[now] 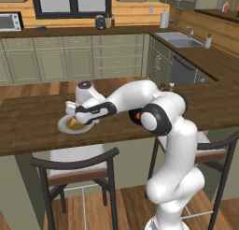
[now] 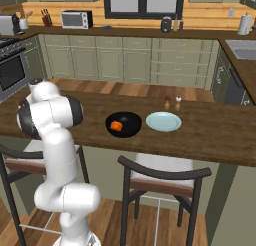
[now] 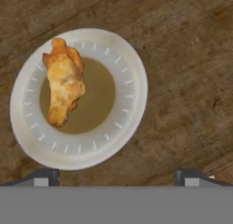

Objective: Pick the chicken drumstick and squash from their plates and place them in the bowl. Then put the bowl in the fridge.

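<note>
Golden-tan chicken drumstick (image 3: 63, 82) lying lumpy and tapered on pale grey-white plate (image 3: 127, 59), overlapping brownish centre and rim, off toward one side

Risk: gripper (image 3: 117, 176) hovering above with fingers spread wide, centred off meat; straight descent likely to pinch plate or clip only tapered end, tipping dish on wooden counter (image 3: 191, 45)

Orange squash (image 2: 116, 125) already inside glossy black bowl (image 2: 131, 132), just beside emptied pale blue plate (image 2: 163, 122)

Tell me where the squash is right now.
The squash lies inside the black bowl on the wooden counter, just left of the empty pale plate in the right base view.
</note>
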Tool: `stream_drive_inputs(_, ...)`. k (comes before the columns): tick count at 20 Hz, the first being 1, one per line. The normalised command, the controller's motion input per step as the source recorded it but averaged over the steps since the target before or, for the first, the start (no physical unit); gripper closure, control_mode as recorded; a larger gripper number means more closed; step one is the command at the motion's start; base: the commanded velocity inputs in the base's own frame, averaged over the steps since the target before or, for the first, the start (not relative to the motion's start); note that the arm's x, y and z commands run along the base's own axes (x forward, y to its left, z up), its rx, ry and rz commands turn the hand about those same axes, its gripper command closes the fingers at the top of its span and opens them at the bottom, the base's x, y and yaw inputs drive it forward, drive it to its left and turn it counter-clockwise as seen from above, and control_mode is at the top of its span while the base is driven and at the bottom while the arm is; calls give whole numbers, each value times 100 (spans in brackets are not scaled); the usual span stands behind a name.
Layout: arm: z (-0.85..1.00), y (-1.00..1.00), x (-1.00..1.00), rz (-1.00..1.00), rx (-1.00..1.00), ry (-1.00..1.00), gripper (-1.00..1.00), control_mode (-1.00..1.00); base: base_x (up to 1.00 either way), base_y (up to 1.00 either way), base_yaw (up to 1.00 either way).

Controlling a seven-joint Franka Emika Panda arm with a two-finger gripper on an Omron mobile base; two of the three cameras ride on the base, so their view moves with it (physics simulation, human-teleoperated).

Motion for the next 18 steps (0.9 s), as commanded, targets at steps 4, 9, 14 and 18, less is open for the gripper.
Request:
stream_drive_inputs(4,4,15,0,-10,0,5,-100,-100,0,0,0)
stream_drive_inputs(9,-9,28,20,-8,0,13,-100,-100,0,0,0)
stream_drive_inputs(14,0,14,36,-5,0,15,-100,-100,0,0,0)
stream_drive_inputs(18,-11,8,49,-1,-1,9,-100,-100,0,0,0)
